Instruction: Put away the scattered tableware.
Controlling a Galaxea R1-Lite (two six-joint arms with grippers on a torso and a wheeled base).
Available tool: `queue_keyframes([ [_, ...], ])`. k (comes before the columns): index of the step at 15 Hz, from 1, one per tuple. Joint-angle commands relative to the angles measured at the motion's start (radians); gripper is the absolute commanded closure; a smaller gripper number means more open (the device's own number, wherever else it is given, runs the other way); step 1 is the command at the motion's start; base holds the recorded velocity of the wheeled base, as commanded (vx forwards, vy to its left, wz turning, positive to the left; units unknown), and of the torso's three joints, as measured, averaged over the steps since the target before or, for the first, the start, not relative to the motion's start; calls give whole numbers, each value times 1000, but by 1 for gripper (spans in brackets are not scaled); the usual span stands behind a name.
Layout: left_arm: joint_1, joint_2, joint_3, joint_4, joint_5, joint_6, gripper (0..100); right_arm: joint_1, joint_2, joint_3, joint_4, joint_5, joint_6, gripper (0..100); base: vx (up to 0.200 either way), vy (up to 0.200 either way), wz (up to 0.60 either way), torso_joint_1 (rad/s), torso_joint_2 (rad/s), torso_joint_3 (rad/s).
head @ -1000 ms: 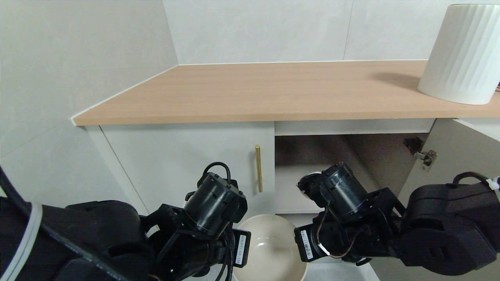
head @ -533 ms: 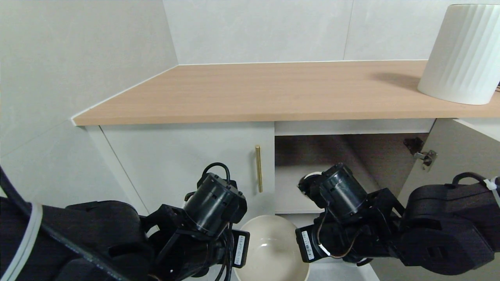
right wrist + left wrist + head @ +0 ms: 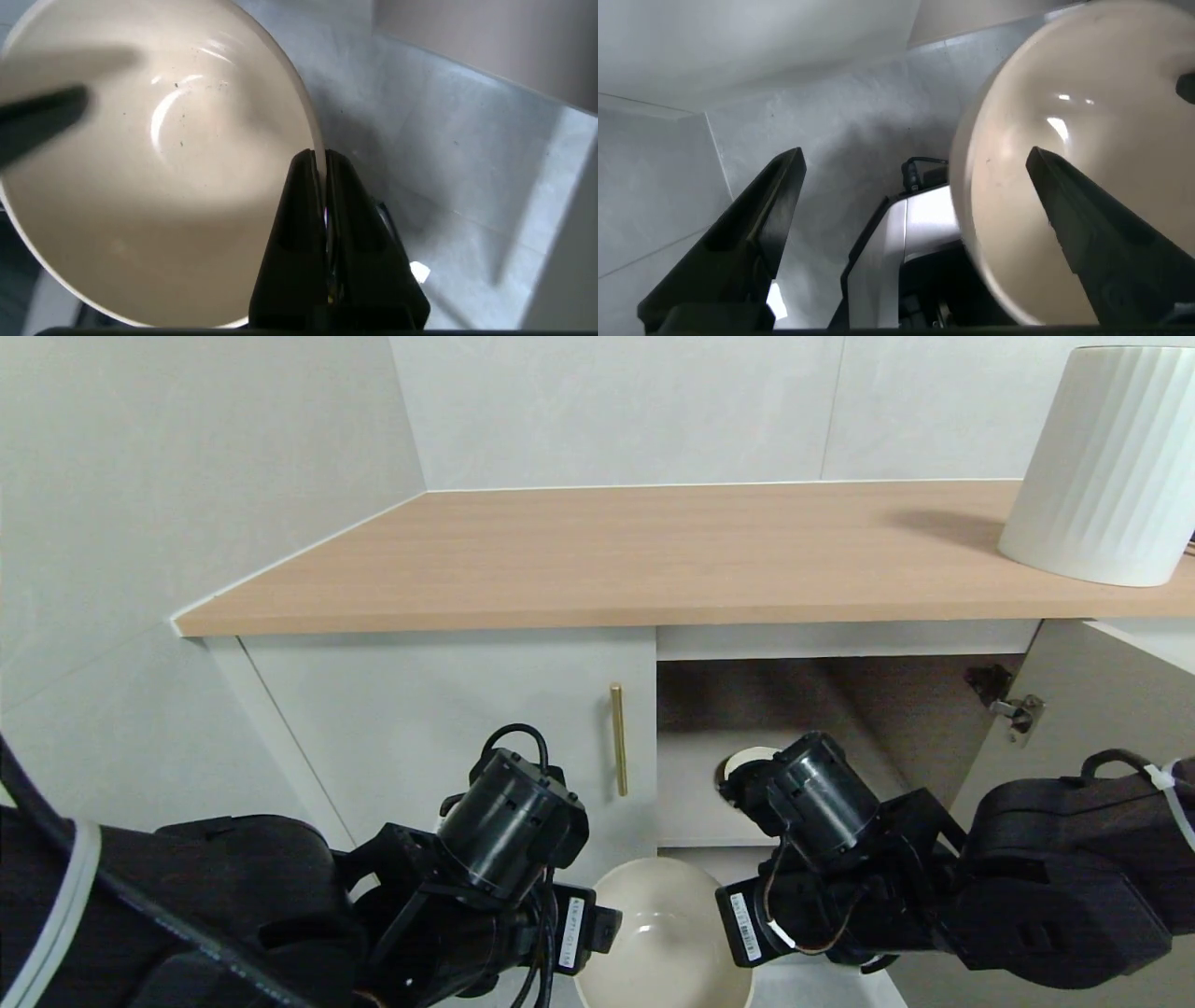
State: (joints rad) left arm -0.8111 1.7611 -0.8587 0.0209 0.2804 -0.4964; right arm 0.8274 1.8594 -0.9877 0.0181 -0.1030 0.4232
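Observation:
A cream bowl (image 3: 665,933) hangs low between my two arms, in front of the cabinet. My right gripper (image 3: 322,201) is shut on the bowl's rim (image 3: 313,121), one finger inside and one outside. My left gripper (image 3: 924,233) is open, its fingers (image 3: 757,233) spread wide. The bowl (image 3: 1046,159) lies by the far finger, which stands in front of the bowl's inside; I cannot tell whether they touch. A small pale round thing (image 3: 747,761) sits inside the open cabinet, half hidden behind my right wrist.
The cabinet's right door (image 3: 1074,709) stands open and the compartment (image 3: 822,700) behind it is dark. The left door is closed, with a brass handle (image 3: 617,739). A wooden countertop (image 3: 653,551) above carries a white ribbed cylinder (image 3: 1111,467) at the right.
The bowl and my right arm have shifted slightly right and lower in the head view. The left arm has stayed in place.

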Motion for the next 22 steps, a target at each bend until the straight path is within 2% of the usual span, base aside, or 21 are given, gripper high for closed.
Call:
queue_keyframes([
  [1,0,-2,0,-1,0,-1,0,-60,31,-5,5,-26,-24,100,0,0,0,0,0,0],
  [5,0,-9,0,-1,0,-1,0,-235,80,-69,-12,-40,-6,100,0,0,0,0,0,0],
  [7,0,-11,0,-1,0,-1,0,-260,113,-72,-76,-43,75,100,0,0,0,0,0,0],
  [11,0,-14,0,-1,0,-1,0,-338,195,-68,-242,-133,138,100,0,0,0,0,0,0],
  [16,0,-20,-2,-1,2,-1,0,-418,254,-77,-431,-141,203,100,0,0,0,0,0,0],
  [22,0,-22,-2,-1,6,-1,0,-482,337,-134,-448,-173,226,100,0,0,0,0,0,0],
])
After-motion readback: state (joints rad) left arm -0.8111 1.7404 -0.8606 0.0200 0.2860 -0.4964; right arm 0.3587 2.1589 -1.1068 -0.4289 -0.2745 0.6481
